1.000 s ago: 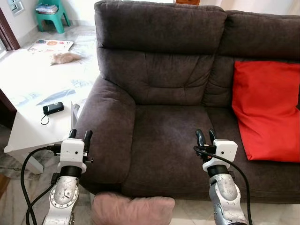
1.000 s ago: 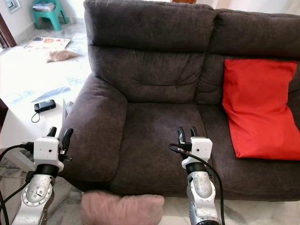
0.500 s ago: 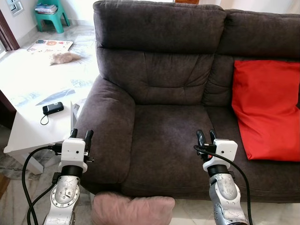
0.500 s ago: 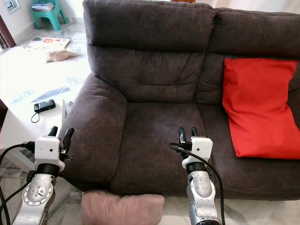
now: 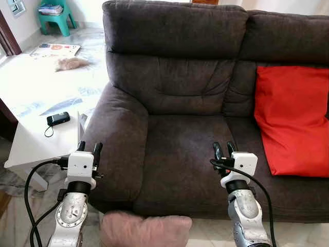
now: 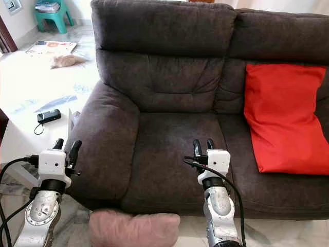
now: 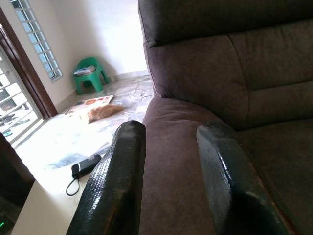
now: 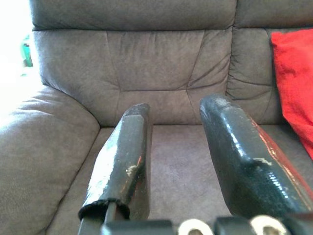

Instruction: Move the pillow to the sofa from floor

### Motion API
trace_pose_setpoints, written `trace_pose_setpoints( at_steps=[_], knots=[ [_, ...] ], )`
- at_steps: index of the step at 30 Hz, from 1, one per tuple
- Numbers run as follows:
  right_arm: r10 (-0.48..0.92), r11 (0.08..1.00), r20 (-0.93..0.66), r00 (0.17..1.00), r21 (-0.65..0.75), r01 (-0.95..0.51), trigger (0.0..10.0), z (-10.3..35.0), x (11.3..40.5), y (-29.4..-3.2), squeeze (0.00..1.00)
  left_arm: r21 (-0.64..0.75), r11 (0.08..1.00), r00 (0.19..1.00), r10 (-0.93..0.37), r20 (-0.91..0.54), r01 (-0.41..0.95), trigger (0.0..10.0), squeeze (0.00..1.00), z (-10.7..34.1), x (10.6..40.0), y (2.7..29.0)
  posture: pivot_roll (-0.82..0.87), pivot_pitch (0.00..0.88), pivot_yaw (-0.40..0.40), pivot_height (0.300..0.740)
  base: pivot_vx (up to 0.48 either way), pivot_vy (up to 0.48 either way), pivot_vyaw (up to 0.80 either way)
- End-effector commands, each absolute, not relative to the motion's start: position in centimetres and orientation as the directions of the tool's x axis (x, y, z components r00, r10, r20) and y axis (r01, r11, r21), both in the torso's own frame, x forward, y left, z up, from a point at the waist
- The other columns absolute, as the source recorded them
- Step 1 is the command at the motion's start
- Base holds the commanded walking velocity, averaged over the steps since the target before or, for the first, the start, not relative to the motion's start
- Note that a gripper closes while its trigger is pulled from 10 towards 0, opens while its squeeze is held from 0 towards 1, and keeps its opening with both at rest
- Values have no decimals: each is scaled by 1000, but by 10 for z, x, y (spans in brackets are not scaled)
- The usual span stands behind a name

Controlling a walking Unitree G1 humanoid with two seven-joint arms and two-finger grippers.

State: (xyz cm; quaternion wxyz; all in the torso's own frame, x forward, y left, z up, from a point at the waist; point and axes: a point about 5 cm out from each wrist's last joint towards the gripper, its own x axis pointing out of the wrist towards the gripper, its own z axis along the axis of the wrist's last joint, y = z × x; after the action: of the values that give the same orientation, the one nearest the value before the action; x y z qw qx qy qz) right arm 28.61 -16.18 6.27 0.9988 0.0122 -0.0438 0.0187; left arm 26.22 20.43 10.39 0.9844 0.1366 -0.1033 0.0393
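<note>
A dusty pink pillow lies on the floor against the front of the dark brown sofa, at the bottom edge of the eye views. My left gripper is raised beside the sofa's left armrest, open and empty. My right gripper hovers over the left seat cushion, also open with nothing between its fingers. Both grippers are above the pillow and apart from it.
A red cushion leans on the sofa's right seat. A white low table with a black device stands left of the sofa. Farther back are a teal stool, a book and a light furry thing on the floor.
My right gripper has shifted slightly to the left over the seat. The left gripper and the pillow stay where they were.
</note>
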Motion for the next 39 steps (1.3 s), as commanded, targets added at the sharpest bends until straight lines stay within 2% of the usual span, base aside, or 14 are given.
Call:
trace_pose_setpoints(
  at_steps=[1, 12, 27, 38, 39],
  knots=[
    [45, 999, 84, 995, 8, -46, 10000, 65, 288, -163, 0, 260, 961, 980, 40, 194, -90, 10000, 0, 100, 264, 200, 21, 57, -57, 718, 0, 0, 0],
    [86, 996, 75, 994, 6, -86, 10000, 64, 289, -157, 0, 256, 962, 979, 43, 199, -94, 10000, 0, 101, 265, 199, 23, 61, -63, 673, 0, 0, 0],
    [115, 993, 98, 989, -2, -115, 10000, 66, 288, -153, 0, 255, 961, 980, 52, 194, -102, 10000, 0, 99, 263, 200, 24, 69, -69, 673, 0, 0, 0],
    [133, 991, 60, 989, -15, -133, 10000, 63, 289, -152, 0, 251, 963, 981, 48, 187, -95, 10000, 0, 98, 263, 197, 21, 76, -72, 673, 0, 0, 0],
    [139, 990, 59, 988, -17, -139, 10000, 63, 289, -151, 0, 251, 963, 981, 48, 186, -94, 10000, 0, 97, 263, 197, 20, 76, -73, 664, 0, 0, 0]
  ],
)
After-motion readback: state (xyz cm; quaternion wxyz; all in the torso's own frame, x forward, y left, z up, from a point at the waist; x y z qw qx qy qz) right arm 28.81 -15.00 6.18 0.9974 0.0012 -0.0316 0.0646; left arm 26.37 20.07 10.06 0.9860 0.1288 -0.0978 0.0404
